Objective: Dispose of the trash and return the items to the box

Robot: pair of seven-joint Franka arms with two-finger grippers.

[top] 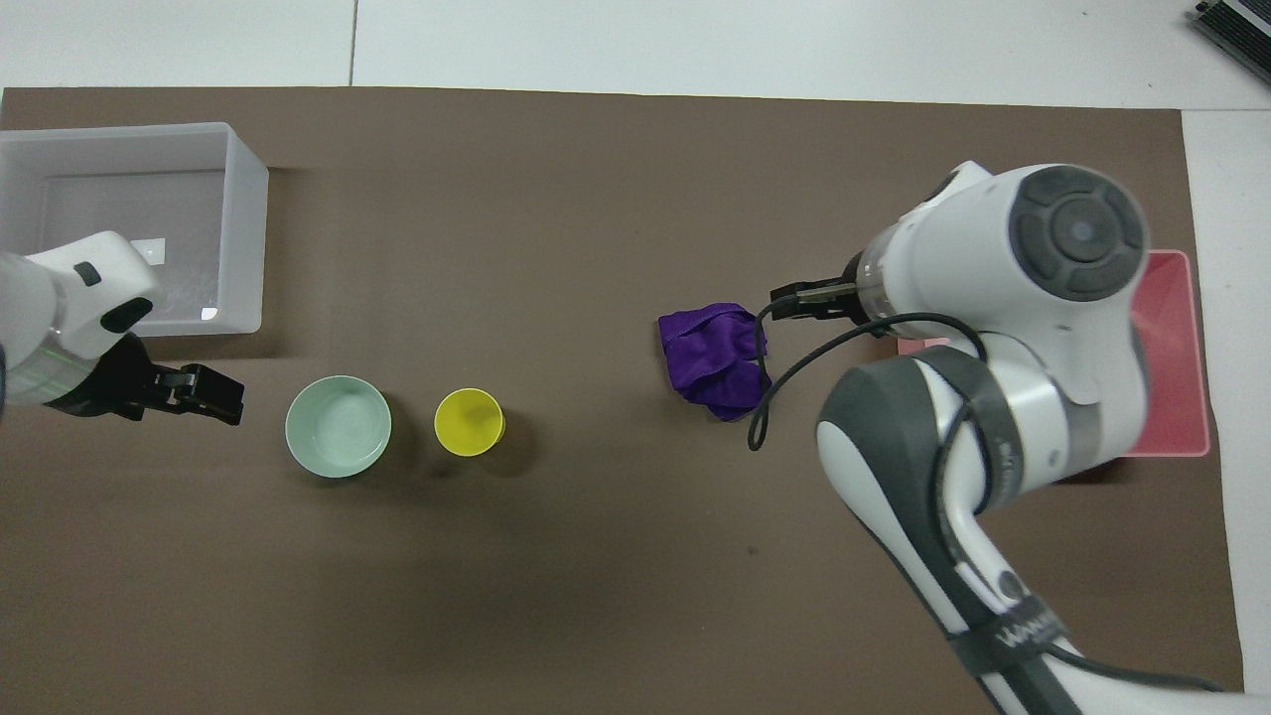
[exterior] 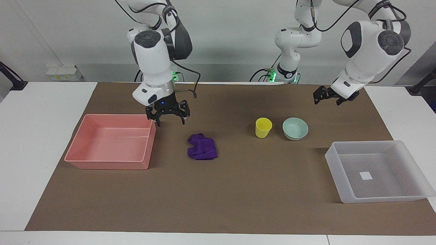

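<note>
Evidently the trash step is in hand: the right end effector [exterior: 167,118], spread wide and empty, hangs over the table [exterior: 238,190] just above the purple cloth [exterior: 202,147] at mid-frame and must next centre over it and descend, while the left end effector [exterior: 327,96] hovers beside the bowl [exterior: 295,128], seemingly waiting.

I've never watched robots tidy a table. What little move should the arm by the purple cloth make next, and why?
Probably the right gripper should slide sideways over the purple cloth and come down. It hangs open in the air between the pink tray and the cloth, holding nothing, and the cloth lies untouched on the mat. The left gripper hangs near the mint bowl.
</note>
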